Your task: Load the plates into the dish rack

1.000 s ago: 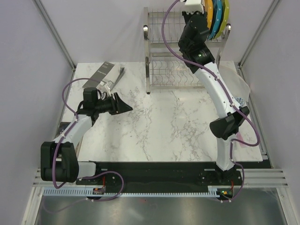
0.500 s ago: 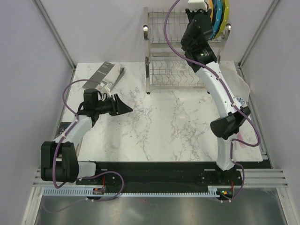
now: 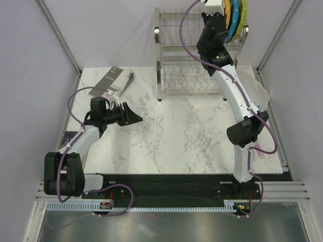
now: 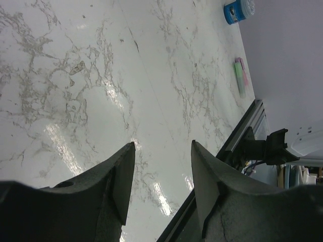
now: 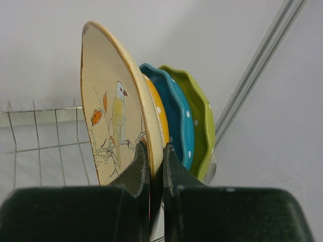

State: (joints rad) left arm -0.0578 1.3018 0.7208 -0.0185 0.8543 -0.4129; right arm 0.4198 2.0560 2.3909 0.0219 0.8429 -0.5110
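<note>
Downward crept the right gripper, clenched on the tan plate atop the dish rack at one o'clock — three plates already slotted. Left gripper gapes empty; seemingly only release remains.

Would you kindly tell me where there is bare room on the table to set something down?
The table is bare between the left gripper and right arm, before the dish rack; the rack's upper-left shelf is free too. Crowded: its right end, with plates and right gripper, and the far-left corner's grey packet.

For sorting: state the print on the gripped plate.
Tan plate, yellow bird on twigs; clearest in right wrist view.
</note>
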